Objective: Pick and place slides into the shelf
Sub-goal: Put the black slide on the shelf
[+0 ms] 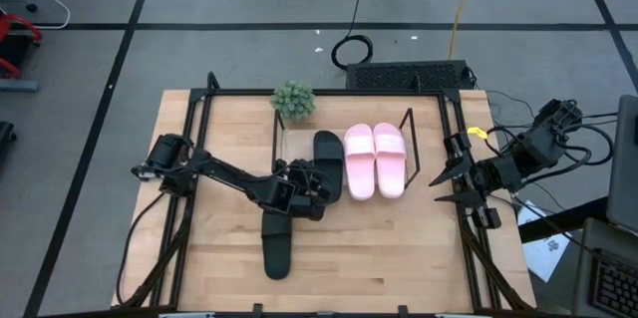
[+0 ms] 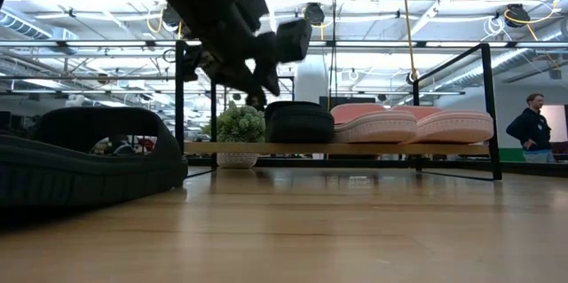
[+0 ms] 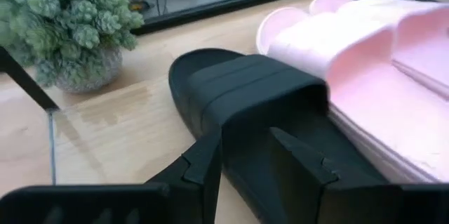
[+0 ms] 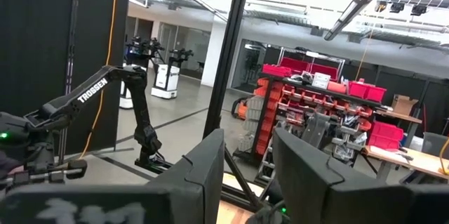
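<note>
The table (image 1: 229, 258) is a light wood top framed by black tubing, and it carries everything else. At its far side stands the shelf (image 1: 409, 124), thin black rods over a pale board. On that board lie three slides side by side: the pink pair (image 1: 375, 159) toward the right end, touching each other, and one black slide (image 1: 327, 154) just left of them, touching the nearer pink one. The low view shows the same row sitting flat on the board, black strap (image 2: 300, 121) beside pink ones (image 2: 382, 123).

The second black slide (image 1: 276, 243) lies on the bare table in front of the shelf, well apart from the rack and nearer the front edge. In the low view it fills the left foreground (image 2: 84, 163).

The left arm reaches in from the table's left edge, and the left gripper (image 1: 317, 190) hangs just over the near end of the black slide on the shelf. Its wrist view shows the fingers (image 3: 203, 171) a narrow gap apart, with the slide's strap just ahead of them; whether they touch it I cannot tell.

A small potted plant (image 1: 293, 101) stands at the shelf's left end, close beside the black slide.

The right gripper (image 1: 451, 183) waits at the table's right edge, claw slightly open and empty.

A person (image 2: 531, 128) stands far off in the room behind.
</note>
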{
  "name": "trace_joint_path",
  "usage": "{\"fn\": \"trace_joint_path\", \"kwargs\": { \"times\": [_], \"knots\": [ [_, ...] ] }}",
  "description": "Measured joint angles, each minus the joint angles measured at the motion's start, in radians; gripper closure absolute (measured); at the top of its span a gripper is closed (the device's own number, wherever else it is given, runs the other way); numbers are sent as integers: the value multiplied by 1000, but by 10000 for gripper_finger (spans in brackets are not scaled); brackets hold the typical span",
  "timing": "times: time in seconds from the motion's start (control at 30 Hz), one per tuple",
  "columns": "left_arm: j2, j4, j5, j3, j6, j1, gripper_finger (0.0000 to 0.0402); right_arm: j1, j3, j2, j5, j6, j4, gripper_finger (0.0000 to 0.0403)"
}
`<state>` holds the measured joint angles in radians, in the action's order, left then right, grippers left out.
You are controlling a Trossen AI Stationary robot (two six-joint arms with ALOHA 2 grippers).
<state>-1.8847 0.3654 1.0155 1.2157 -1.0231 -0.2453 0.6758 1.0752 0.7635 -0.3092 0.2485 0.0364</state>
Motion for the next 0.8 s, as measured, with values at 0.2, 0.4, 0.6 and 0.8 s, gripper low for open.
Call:
{"fn": "trace_joint_path", "kwargs": {
  "times": [0.2,0.4,0.6,0.8],
  "knots": [
    [88,-33,-55,0,46,-44,281,0,0,0,0,2,0,292],
    [251,-138,-64,1,246,-117,281,0,0,-1,0,40,-6,292],
    [365,-382,-44,2,400,-195,282,0,0,-1,-1,52,-9,292],
    [408,-685,-29,3,613,-344,282,0,0,0,15,-6,-9,292]
  ]
}}
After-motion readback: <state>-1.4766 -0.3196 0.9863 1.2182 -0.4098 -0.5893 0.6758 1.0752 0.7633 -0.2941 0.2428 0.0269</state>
